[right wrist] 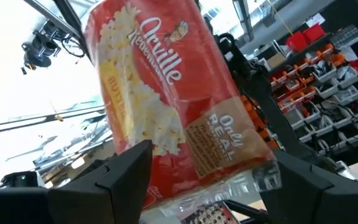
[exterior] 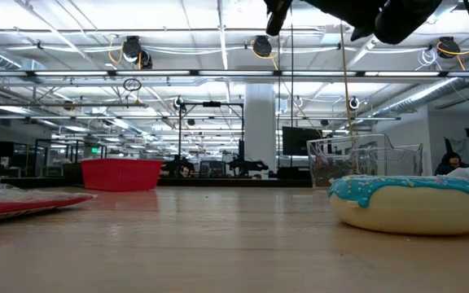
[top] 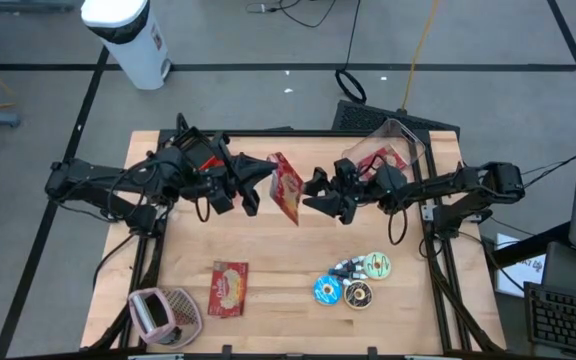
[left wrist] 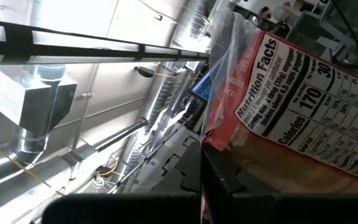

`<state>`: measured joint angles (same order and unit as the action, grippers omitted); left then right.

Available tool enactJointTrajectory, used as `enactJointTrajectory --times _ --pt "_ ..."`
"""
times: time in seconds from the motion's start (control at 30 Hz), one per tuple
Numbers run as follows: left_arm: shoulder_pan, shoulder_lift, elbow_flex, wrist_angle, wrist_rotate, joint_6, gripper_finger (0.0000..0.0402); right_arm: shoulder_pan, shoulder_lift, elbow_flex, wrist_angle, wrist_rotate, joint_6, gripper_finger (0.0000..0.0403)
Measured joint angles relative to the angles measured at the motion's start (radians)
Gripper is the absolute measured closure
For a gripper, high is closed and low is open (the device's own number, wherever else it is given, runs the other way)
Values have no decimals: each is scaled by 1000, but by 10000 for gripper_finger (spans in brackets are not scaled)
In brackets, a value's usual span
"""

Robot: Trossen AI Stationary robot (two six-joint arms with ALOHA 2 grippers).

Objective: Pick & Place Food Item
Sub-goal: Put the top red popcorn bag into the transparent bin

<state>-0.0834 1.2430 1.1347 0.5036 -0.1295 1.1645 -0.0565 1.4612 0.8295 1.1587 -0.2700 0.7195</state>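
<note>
- The left gripper (top: 264, 172) is clamping tight on one edge of the popcorn bag (top: 287, 188), holding it up above the middle of the table (top: 278, 290).
- The bag is standing on edge between the two grippers; the left wrist view is showing its nutrition-facts side (left wrist: 291, 106), the right wrist view its red printed front (right wrist: 166, 93).
- The right gripper (top: 313, 192) is sitting just beside the bag's other face with its fingers (right wrist: 114, 171) spread wide; whether they are touching the wrapper is hard to say.
- A second red packet (top: 229, 288) is lying flat near the table's front edge, close to a pink basket (top: 165, 313).
- Three doughnuts (top: 353, 283) are lying grouped toward the front right.
- A clear plastic container (top: 388, 148) is resting at the back right corner.
</note>
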Motion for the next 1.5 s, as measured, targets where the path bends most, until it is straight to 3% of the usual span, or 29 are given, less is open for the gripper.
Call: enactJointTrajectory --times 0.17,0.57,0.7,1.0,1.17,1.4,1.5 --pt "15 24 1 -4 -8 -13 401 0 25 2 23 -28 -6 178" --pt "16 78 0 -4 -144 56 401 6 39 -2 47 -96 -59 365" --pt "1 79 0 -13 -222 24 401 5 39 -2 48 -132 -73 392" --pt "-33 82 0 -122 -533 -199 378 -4 35 -2 -43 -149 -134 395" --pt "-56 79 0 -93 -766 -210 330 -14 35 -3 -136 -150 -153 394" --pt "-59 79 0 -136 -1147 -232 257 -56 -16 -3 -394 -37 -249 394" --pt "-48 78 0 -263 -1221 -339 240 -89 -74 -3 -555 16 -293 394"
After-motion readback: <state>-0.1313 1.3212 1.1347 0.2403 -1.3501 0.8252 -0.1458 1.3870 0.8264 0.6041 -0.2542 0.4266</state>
